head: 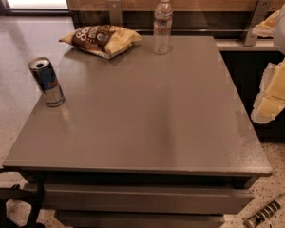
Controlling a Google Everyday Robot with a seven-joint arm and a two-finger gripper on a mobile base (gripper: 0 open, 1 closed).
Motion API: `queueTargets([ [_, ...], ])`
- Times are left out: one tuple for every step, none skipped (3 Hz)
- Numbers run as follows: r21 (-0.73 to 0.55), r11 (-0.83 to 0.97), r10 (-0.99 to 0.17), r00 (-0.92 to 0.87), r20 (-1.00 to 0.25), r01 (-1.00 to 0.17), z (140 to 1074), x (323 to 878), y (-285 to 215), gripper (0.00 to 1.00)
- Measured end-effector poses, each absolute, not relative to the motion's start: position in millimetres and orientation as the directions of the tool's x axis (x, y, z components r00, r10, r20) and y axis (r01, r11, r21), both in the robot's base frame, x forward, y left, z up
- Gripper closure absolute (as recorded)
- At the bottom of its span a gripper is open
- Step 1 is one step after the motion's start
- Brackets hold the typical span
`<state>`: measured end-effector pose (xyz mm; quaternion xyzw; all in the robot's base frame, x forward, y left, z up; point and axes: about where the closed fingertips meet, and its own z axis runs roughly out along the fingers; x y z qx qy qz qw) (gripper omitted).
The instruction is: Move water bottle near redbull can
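Gripper (pixel 275 91), pale and yellow-padded, sits at the frame's right edge beside the grey table (pixel 147 122), fully open; small clear ribbed plastic water bottle (pixel 163 25) stands upright far-left of it, well apart from slim silver-blue redbull can (pixel 46 82) at the table's left edge.

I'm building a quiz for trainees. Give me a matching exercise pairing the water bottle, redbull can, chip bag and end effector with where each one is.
1 water bottle
2 redbull can
3 chip bag
4 end effector

A: standing by the left edge of the table
B: beyond the right side, off the top
C: upright at the far edge
D: lying flat, back left

Pairs: 1-C, 2-A, 3-D, 4-B
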<state>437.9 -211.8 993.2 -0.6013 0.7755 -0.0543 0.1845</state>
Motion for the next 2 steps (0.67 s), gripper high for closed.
queueTargets([
  [-0.306, 0.271, -0.953, -0.209, -0.221, -0.913, 993, 438, -212, 0.00],
  [-0.320, 0.281, -0.948, -0.209, -0.241, -0.905, 1001, 455, -217, 0.00],
])
